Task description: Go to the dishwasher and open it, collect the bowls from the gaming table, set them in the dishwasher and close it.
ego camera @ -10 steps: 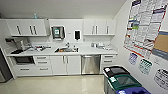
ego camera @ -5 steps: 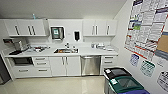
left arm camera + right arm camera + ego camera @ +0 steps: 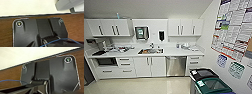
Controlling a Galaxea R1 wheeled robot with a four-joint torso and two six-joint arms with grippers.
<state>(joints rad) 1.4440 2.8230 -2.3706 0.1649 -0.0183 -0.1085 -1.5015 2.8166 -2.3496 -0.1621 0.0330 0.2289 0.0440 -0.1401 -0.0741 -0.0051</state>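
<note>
- Ahead, in the head view, a kitchenette wall stood across a pale glossy floor (image 3: 141, 86).
- The dishwasher (image 3: 176, 66) sat under the white counter (image 3: 171, 52), door shut, steel front facing the camera, a bar handle across its top.
- It stood just right of a pair of white cabinet doors (image 3: 149, 66) below the sink (image 3: 150, 51), and just left of a narrow stack of drawers (image 3: 194, 62).
- Left of the doors was another set of drawers (image 3: 124, 65); further left, a dark built-in oven (image 3: 105, 61).
- Upper cabinets (image 3: 185, 27) hung on both sides; between them were a towel dispenser (image 3: 141, 32) and a dark soap dispenser (image 3: 161, 35).
- Small clutter lay on the counter at left (image 3: 121, 48) and at right (image 3: 185, 46); items too blurred to name.
- Bins with dark and green lids stood at lower right, close to the dishwasher's right side in the view.
- Posters (image 3: 234, 27) covered the right wall.
- Left wrist view: dark plate of the robot over a brown wood-grain surface (image 3: 7, 32), a pale surface (image 3: 27, 7) beyond it, a blue cable (image 3: 55, 41) crossing.
- Right wrist view: the same kind of plate over brown wood grain (image 3: 10, 78), pale surface (image 3: 25, 55) beyond.
- Claw state, left and right: could not tell; fingers not made out in either wrist view.
</note>
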